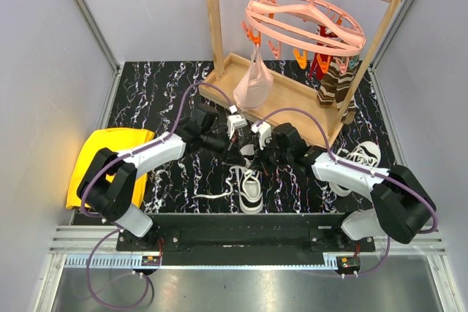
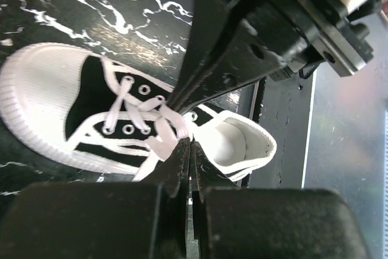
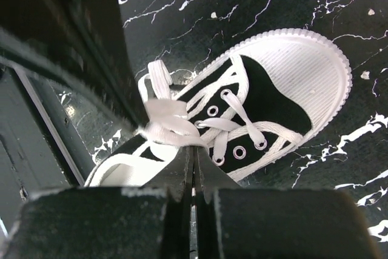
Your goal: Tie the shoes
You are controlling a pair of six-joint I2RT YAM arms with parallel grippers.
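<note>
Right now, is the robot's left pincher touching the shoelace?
Touching. The left wrist view shows the left gripper pinching the white lace at its shut fingertips.

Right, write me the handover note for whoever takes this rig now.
Left gripper: jaws shut on the laces of the near shoe.
Right gripper: jaws shut on the same laces, almost tip to tip with the left.
Second shoe: lies off to the right, not held.
Done: laces gathered up; no finished bow shows.
Left: tie this shoe, then the second.
</note>
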